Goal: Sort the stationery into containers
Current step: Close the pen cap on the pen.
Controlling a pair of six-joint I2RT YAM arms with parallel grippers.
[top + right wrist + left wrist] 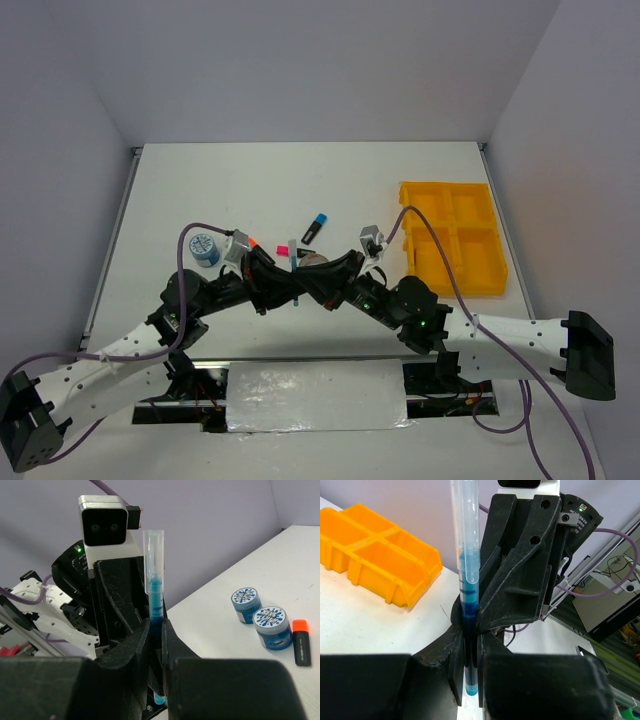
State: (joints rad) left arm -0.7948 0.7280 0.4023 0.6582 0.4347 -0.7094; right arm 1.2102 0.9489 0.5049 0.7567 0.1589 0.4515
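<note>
The left pincer (pixel 470 675) is clenched on a thin blue pen (pixel 468 580), its 2 fingers nearly together with only the pen's barrel between them, low on the shaft near the blue tip. The right pincer (pixel 159 665) is clamped on the same pen from the opposite side, equally narrow, so the 2 pincers meet nose to nose and the pen stands upright between them, its clear upper end rising above both. From above, both arms bend inward from their bases, forearms angled toward each other, and the pincers join above the middle of the table (pixel 300 180). The yellow tray (pixel 455 240) sits beyond the right pincer, well apart from the pen, on the side away from the left arm. Behind the left pincer, on the table, a blue-white tape roll (pixel 272 626) lies just beside a second roll (pixel 246 605), with an orange-capped marker (pixel 301 642) near them.
</note>
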